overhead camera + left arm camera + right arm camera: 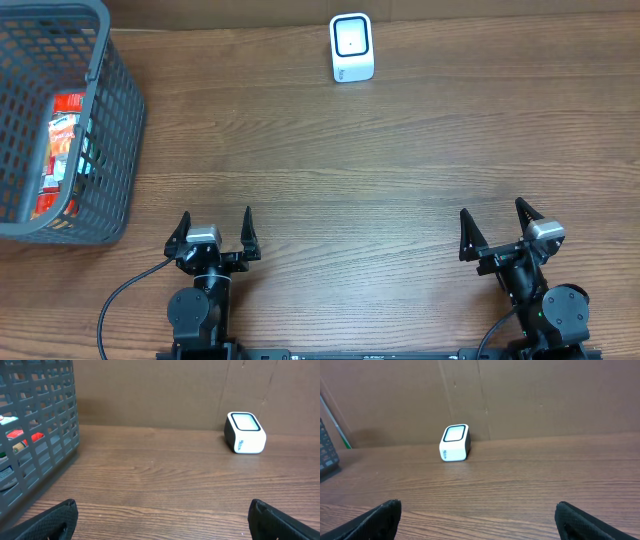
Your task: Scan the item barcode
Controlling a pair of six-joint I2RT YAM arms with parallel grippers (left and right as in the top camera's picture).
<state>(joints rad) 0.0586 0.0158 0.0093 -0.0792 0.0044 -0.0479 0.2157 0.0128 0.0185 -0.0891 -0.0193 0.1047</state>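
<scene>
Both arms are sitting at the near edge of the wooden worktop [350, 170]. The left end effector [216, 215] is holding its fingers wide apart with nothing between them, and the right end effector [492, 208] is doing the same. Neither is touching anything.

The item to be scanned, a red-and-white packet [62, 150], is lying inside the grey mesh basket [115, 150]. The basket is standing ahead and to the left of the left end effector, well apart from it. In the left wrist view the packet is showing only through the basket wall, and its barcode is not visible.

The white barcode scanner [352, 48] is standing far ahead of both end effectors, roughly between their two lines of reach. Its dark-framed pale window is facing upward and slightly toward the arms.

The step in hand appears to be the first reach, with no part of the task done yet. The left arm is the nearer to the basket, so it seems the natural one to fetch the packet. To do this well, it should be coming down through the open top, clear of the rim. It should be closing on the packet's narrow edges rather than across a printed face, so that no finger is covering the barcode. The packet looks light and thin, so it may be slipping or flexing under a loose grip.
</scene>
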